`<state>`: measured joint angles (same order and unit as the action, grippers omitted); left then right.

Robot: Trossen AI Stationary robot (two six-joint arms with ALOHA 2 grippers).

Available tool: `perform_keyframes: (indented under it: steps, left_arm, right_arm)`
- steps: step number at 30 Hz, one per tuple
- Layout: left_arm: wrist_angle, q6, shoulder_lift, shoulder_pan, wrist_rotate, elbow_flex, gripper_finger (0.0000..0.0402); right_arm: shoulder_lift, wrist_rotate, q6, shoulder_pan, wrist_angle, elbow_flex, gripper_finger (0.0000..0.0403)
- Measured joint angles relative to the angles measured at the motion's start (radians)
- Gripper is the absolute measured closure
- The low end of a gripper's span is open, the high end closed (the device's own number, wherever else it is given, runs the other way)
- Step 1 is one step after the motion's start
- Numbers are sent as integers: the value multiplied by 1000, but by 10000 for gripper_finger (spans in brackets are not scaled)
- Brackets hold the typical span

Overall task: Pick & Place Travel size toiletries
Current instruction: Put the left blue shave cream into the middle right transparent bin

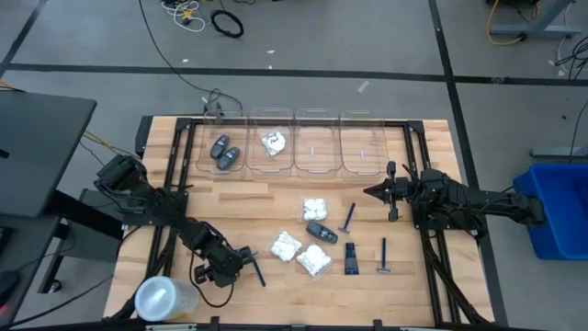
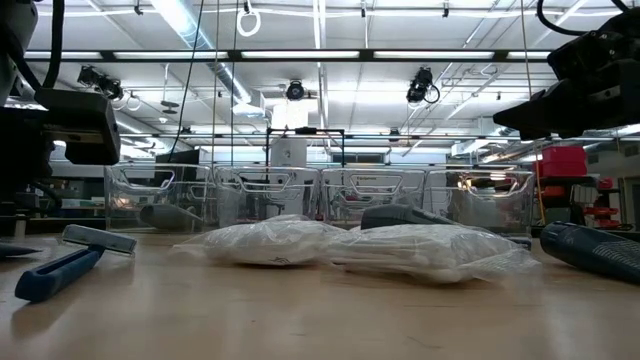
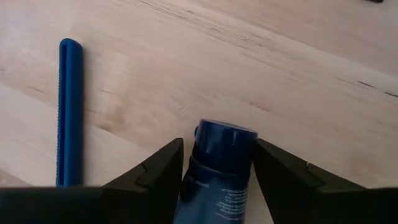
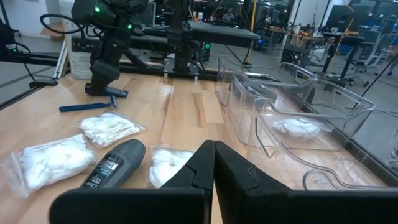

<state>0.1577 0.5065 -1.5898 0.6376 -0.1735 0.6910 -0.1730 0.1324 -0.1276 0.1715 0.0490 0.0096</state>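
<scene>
My left gripper [image 1: 228, 263] is at the table's near left, closing on a dark blue tube [image 3: 219, 171]. A thin blue razor [image 1: 257, 270] lies on the table right beside it and also shows in the left wrist view [image 3: 69, 112]. Mid-table lie white crinkly packets [image 1: 285, 245] [image 1: 313, 261] [image 1: 315, 208], a dark grey oval case [image 1: 321, 231], a black tube [image 1: 352, 258] and two blue razors [image 1: 349, 217] [image 1: 384, 257]. Two grey cases [image 1: 223, 152] and a white packet [image 1: 273, 142] lie in the clear bins. My right gripper [image 1: 372, 191] hovers at the right, shut and empty. My left gripper has the dark blue tube between its two fingers, one on each side of the body just behind the cap [image 3: 224, 134]. The fingers [image 3: 163, 165] point down at the table and lie along the tube. The cap end sticks out past the fingertips. Whether the tube touches the table, I cannot tell.
Four clear plastic bins [image 1: 317, 161] stand in a row along the far edge; the two on the right hold nothing. A large translucent round container [image 1: 165, 299] stands at the near left corner. Bare wood lies between the bins and the loose items.
</scene>
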Motion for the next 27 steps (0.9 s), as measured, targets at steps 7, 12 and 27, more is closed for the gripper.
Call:
perform_keyframes:
  steps: [7,12,27]
  left_arm:
    - [0,-3,0,0,-1,0,231]
    - [0,-5,0,0,-1,0,240]
    - [0,-45,0,0,2,0,245]
  right_arm:
    - [0,0,0,0,0,0,389]
    - [0,0,0,0,0,0,389]
    - [0,0,0,0,0,0,389]
